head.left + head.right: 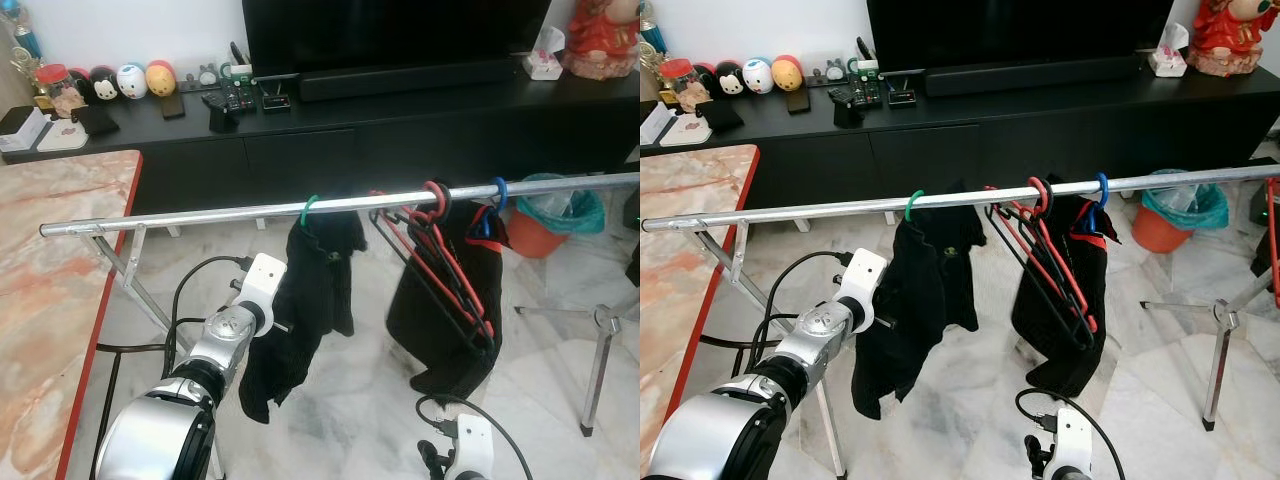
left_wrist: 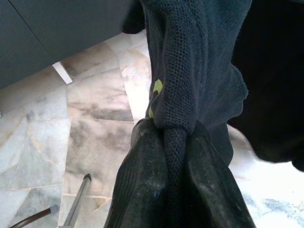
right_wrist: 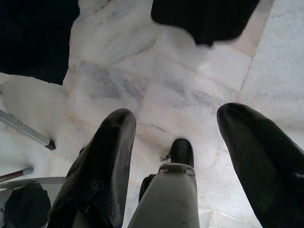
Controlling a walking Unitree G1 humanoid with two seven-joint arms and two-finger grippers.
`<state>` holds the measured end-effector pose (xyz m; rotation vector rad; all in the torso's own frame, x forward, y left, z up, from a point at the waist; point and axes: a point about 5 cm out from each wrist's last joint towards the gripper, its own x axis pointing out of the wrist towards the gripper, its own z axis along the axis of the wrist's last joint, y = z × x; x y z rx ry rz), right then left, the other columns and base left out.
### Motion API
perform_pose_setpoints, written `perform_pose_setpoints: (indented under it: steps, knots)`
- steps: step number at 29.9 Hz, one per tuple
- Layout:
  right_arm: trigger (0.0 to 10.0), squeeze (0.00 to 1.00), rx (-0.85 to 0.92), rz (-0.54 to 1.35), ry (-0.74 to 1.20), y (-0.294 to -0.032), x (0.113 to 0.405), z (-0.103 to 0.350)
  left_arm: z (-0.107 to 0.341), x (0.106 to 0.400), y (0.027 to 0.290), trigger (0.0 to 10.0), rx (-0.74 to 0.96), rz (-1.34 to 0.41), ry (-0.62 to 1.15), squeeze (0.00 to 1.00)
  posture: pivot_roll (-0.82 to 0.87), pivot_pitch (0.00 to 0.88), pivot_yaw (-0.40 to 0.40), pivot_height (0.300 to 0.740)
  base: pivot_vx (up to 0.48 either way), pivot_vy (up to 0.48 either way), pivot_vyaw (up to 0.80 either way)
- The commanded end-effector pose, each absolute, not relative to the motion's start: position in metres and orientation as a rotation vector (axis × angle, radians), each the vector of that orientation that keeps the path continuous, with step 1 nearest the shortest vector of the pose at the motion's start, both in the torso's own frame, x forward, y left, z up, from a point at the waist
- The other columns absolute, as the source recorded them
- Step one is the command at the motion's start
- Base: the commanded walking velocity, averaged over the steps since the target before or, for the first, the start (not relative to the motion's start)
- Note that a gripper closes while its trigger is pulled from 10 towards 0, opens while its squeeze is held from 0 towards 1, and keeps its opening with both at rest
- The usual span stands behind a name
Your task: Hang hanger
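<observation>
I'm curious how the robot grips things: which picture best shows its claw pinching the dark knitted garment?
The left wrist view: the left claw is shut on a fold of the dark knitted garment. The eye views show that garment hanging from a green hanger hook on the silver metal rail.

We see a pale marble floor (image 1: 340,400), a long black TV cabinet (image 1: 400,130) against a white wall (image 1: 130,30), a dark television (image 1: 390,30), and a pink marble-topped desk (image 1: 50,260) on our left.

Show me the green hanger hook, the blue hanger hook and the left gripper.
Green hanger hook (image 1: 310,208), left eye view, top curve.
Blue hanger hook (image 1: 499,190), left eye view, top curve.
Left gripper (image 2: 175,142), left wrist view, between fingertips.
</observation>
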<state>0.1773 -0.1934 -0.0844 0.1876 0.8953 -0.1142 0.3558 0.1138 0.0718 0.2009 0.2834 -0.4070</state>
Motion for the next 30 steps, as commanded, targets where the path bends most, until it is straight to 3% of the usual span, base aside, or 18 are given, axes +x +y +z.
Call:
perform_pose_setpoints:
  steps: [1, 14, 20, 21, 22, 23, 24, 30]
  knots:
    - [10.0, 0.00, 0.200, -0.116, 0.909, -0.192, 0.175, -0.086, 0.067, 0.353, 0.121, 0.0, 0.189, -0.386, 0.300, 0.00, 0.00, 0.047, 0.038, 0.740, 0.000, 0.000, 0.00]
    - [10.0, 0.00, 0.199, -0.116, 0.910, -0.192, 0.175, -0.086, 0.067, 0.353, 0.125, 0.0, 0.169, -0.348, 0.279, 0.00, 0.00, 0.048, 0.039, 0.740, 0.000, 0.000, 0.00]
    - [10.0, 0.00, 0.197, -0.114, 0.911, -0.192, 0.174, -0.086, 0.081, 0.357, 0.134, 0.0, -0.047, -0.285, 0.156, 0.00, 0.00, 0.052, 0.040, 0.740, 0.000, 0.000, 0.00]
    - [10.0, 0.00, 0.197, -0.114, 0.911, -0.192, 0.174, -0.086, 0.082, 0.355, 0.134, 1.6, -0.064, -0.304, 0.117, 0.00, 0.00, 0.053, 0.039, 0.740, 0.000, 0.000, 0.00]
    - [10.0, 0.00, 0.197, -0.114, 0.911, -0.192, 0.174, -0.086, 0.083, 0.354, 0.134, 1.6, -0.068, -0.310, 0.106, 0.00, 0.00, 0.053, 0.039, 0.740, 0.000, 0.000, 0.00]
    - [10.0, 0.00, 0.196, -0.113, 0.912, -0.192, 0.174, -0.086, 0.082, 0.352, 0.134, 7.5, -0.072, -0.322, 0.094, 0.00, 0.00, 0.055, 0.039, 0.740, 0.000, 0.000, 0.00]
    - [10.0, 0.00, 0.196, -0.112, 0.912, -0.192, 0.174, -0.086, 0.081, 0.350, 0.134, 10.0, -0.074, -0.340, 0.084, 0.00, 0.00, 0.055, 0.039, 0.740, 0.000, 0.000, 0.00]
    - [10.0, 0.00, 0.195, -0.113, 0.913, -0.193, 0.174, -0.087, 0.077, 0.342, 0.138, 10.0, -0.029, -0.360, 0.058, 0.00, 0.00, 0.059, 0.039, 0.740, 0.000, 0.000, 0.00]
